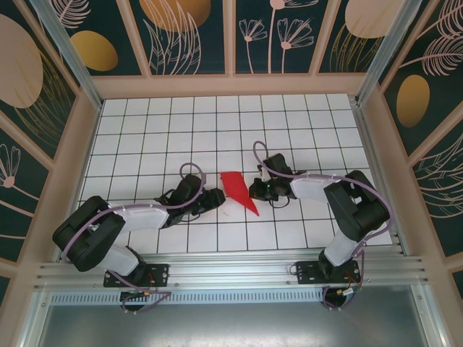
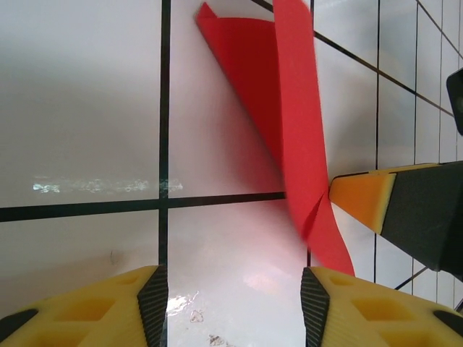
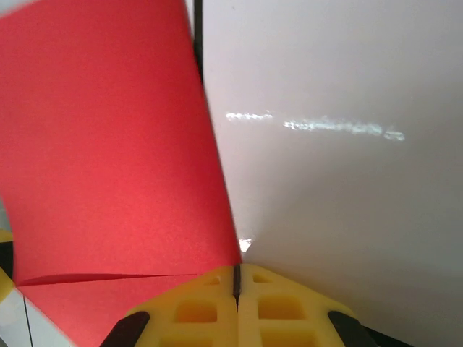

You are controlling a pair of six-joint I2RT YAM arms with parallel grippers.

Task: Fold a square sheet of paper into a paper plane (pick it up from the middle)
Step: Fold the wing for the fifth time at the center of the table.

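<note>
Left gripper (image 2: pixel 231 293) gapes empty at the bottom of its view. Right gripper (image 3: pixel 236 285) is pressed together, tip against the paper (image 1: pixel 236 188), a red wedge mid-frame from above. Featherlight, floppy, easily creased, I'd say; best pinched along its folded edge.

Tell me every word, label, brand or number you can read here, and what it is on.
None can be read. The red paper is plain; the white table has only black grid lines; the wall panels show only flower and leaf drawings; the right gripper's yellow fingers bear no marking.
</note>
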